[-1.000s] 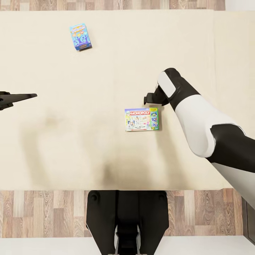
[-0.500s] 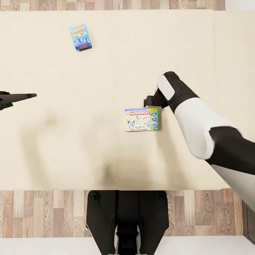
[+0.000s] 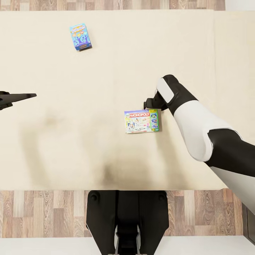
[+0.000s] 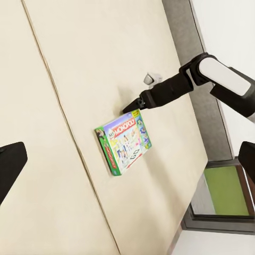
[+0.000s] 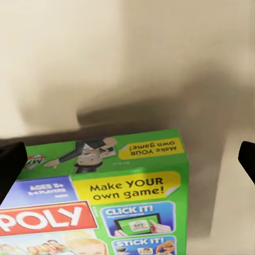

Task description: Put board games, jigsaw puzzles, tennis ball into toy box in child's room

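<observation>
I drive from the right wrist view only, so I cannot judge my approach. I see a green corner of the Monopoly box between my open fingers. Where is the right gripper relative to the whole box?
Observer: In the head view the right gripper is at the far right corner of the Monopoly box, not over its middle.
Operator: Is it touching the box?
Observer: The left wrist view shows the fingertips right at that corner, but I cannot tell if they make contact.
Operator: Is another game on the bed?
Observer: Yes, a small teal-blue box lies flat toward the far left of the bed, well apart from the Monopoly box.
</observation>
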`<state>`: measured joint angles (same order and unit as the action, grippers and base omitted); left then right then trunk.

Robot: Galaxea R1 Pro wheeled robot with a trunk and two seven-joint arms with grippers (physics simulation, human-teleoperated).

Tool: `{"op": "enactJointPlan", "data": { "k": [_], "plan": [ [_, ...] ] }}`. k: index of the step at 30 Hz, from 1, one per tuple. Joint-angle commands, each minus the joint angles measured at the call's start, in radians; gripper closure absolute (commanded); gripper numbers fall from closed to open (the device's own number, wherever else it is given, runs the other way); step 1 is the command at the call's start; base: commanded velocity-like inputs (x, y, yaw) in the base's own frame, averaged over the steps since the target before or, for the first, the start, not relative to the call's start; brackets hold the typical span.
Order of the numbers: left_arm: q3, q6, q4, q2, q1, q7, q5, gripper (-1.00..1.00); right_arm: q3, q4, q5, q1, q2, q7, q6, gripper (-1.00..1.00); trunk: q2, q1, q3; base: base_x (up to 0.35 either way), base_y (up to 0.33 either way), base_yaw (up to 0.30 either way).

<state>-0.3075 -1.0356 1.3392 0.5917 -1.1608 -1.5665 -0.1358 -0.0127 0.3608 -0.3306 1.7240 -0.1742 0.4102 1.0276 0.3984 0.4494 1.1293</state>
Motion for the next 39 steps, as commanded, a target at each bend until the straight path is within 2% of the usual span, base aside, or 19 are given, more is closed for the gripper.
{"op": "enactJointPlan", "data": {
  "k": [1,29,39],
  "plan": [
    [0.0,-0.011,0.0,0.0,0.0,-0.004,0.001,-1.0,-0.001,0.001,-0.01,0.0,0.0,0.01,0.002,-1.0,0.002,0.001,0.001,0.0,0.0,0.0],
    [0.001,-0.011,0.0,0.0,0.0,-0.004,0.0,-1.0,-0.001,-0.021,-0.01,-0.014,0.0,0.011,0.015,-1.0,0.002,0.001,0.001,0.0,0.0,0.0],
    [-0.002,-0.012,0.0,0.001,0.0,-0.004,0.0,-1.0,-0.001,-0.067,-0.01,-0.014,0.0,0.012,0.018,-1.0,0.002,0.001,0.001,0.0,0.0,0.0]
  ]
}}
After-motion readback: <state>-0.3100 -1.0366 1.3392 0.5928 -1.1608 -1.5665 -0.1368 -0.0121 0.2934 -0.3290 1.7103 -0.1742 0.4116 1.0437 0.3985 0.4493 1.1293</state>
